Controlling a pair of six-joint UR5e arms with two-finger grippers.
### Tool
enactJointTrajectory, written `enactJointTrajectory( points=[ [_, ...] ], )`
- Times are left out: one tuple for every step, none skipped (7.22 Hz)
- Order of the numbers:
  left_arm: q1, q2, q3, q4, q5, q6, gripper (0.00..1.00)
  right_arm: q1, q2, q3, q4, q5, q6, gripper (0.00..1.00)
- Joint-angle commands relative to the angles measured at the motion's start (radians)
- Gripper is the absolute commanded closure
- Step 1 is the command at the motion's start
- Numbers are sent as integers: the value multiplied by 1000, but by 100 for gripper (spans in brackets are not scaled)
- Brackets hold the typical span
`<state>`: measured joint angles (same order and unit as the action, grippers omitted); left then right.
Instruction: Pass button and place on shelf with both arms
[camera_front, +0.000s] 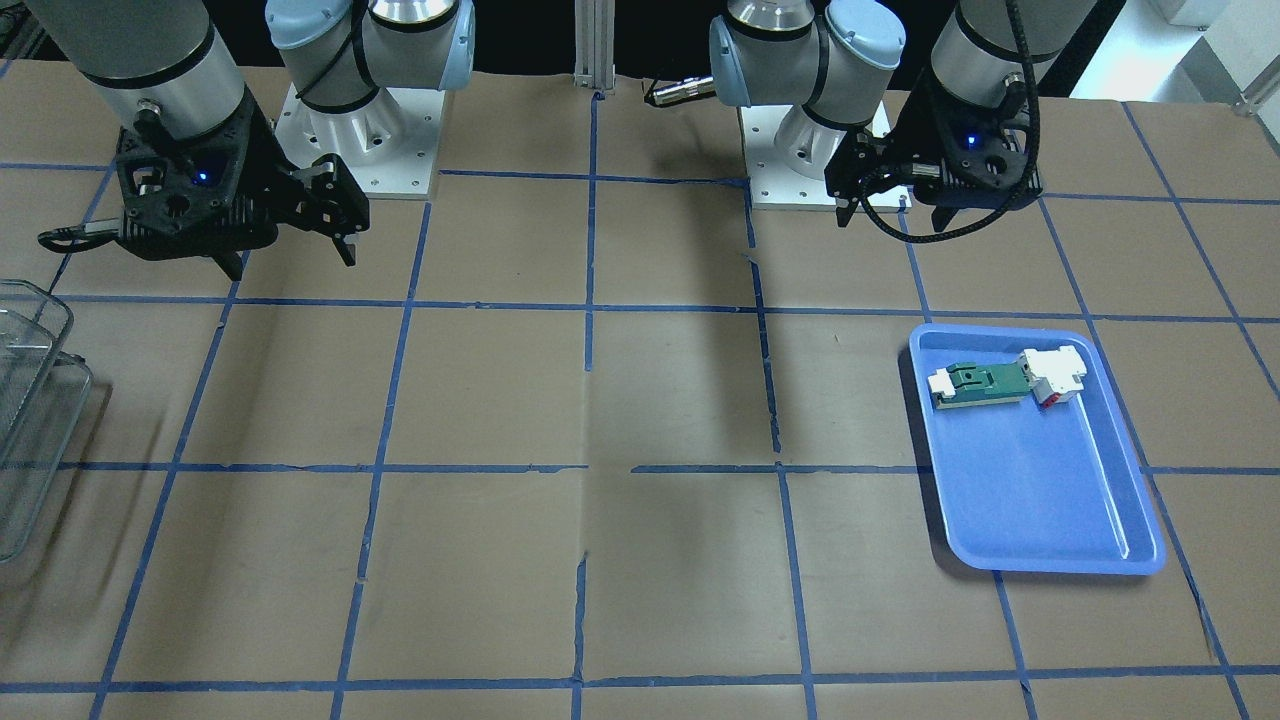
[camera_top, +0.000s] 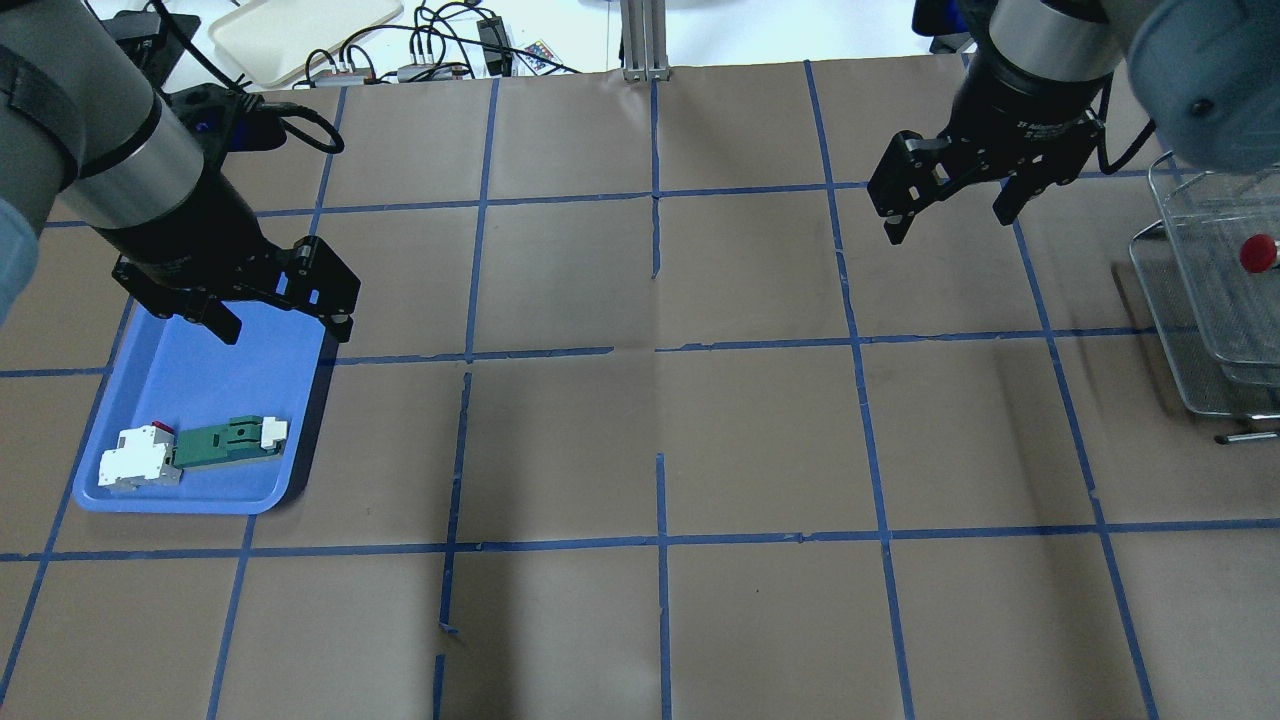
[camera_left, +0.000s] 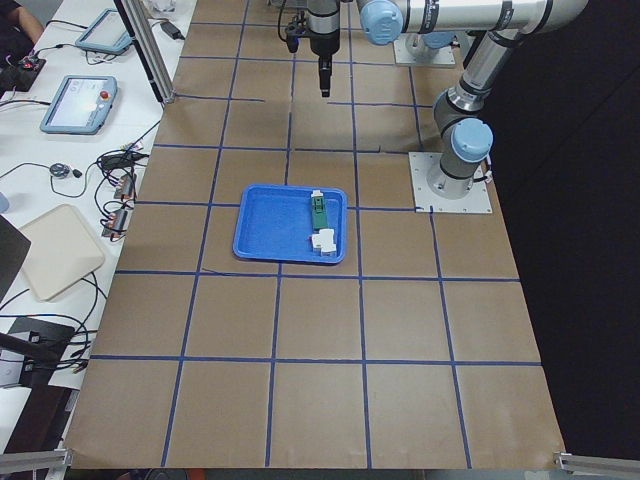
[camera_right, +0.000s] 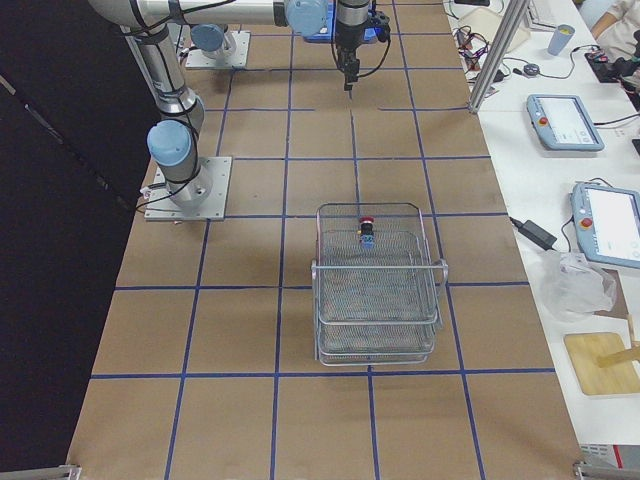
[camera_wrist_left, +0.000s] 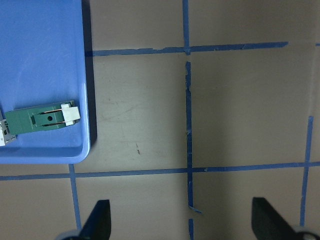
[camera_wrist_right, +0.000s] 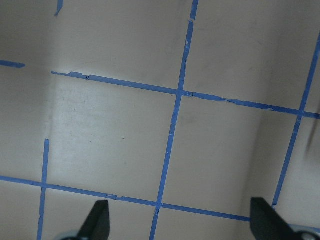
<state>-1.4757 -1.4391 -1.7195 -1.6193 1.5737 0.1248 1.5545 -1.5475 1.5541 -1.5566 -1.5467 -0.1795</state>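
Note:
The button (camera_top: 1258, 252), with its red cap, lies in the top level of the grey wire shelf (camera_top: 1195, 330) at the table's right edge. In the exterior right view the button (camera_right: 367, 232) sits near the far rim of the shelf (camera_right: 375, 320). My right gripper (camera_top: 947, 225) is open and empty, raised above the table to the left of the shelf. My left gripper (camera_top: 283, 332) is open and empty above the table beside the blue tray (camera_top: 220, 370). Both wrist views show spread fingers (camera_wrist_left: 97, 222) (camera_wrist_right: 97, 222) with nothing between them.
The blue tray (camera_front: 1050, 490) holds a green-and-white part (camera_top: 225, 442) and a white block with a red tab (camera_top: 135, 460). A corner of the shelf (camera_front: 30, 420) shows at the left edge of the front-facing view. Brown paper with a blue tape grid covers the table.

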Motion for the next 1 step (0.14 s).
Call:
enactJointTrajectory(
  points=[
    [0, 0, 0, 1, 5, -5, 0, -5, 0, 1, -6, -3, 2, 0]
  ],
)
